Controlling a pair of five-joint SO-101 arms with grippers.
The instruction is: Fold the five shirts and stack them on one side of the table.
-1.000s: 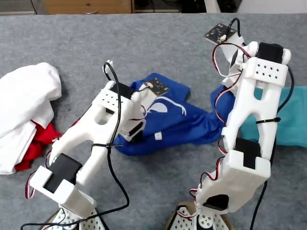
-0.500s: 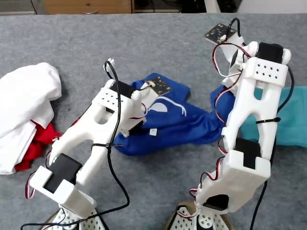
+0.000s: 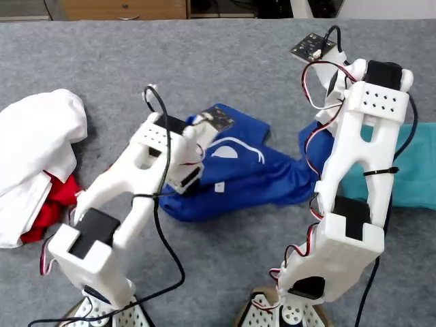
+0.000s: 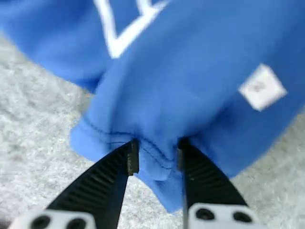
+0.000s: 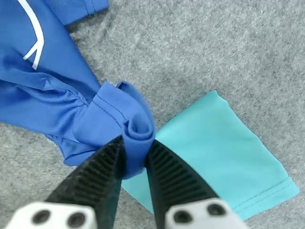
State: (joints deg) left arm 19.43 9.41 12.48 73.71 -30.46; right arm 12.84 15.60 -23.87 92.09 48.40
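A blue shirt (image 3: 245,174) with a white mark lies crumpled at the table's middle, stretched between both arms. My left gripper (image 4: 156,155) is partly open around a bunched edge of the blue shirt (image 4: 190,81), near a small white tag (image 4: 262,87). In the high view this gripper (image 3: 189,176) sits at the shirt's left side. My right gripper (image 5: 136,151) is shut on a rolled hem of the blue shirt (image 5: 52,100), just over a teal shirt (image 5: 214,148). The right arm (image 3: 357,177) hides that grip from above.
A white shirt (image 3: 34,150) lies heaped at the left edge with a red shirt (image 3: 51,201) under it. The teal shirt (image 3: 409,177) lies flat at the right edge. Bare grey cloth-covered table (image 3: 204,61) stretches behind the arms.
The left arm has barely moved, and the blue shirt looks unchanged. The right arm has stayed still.
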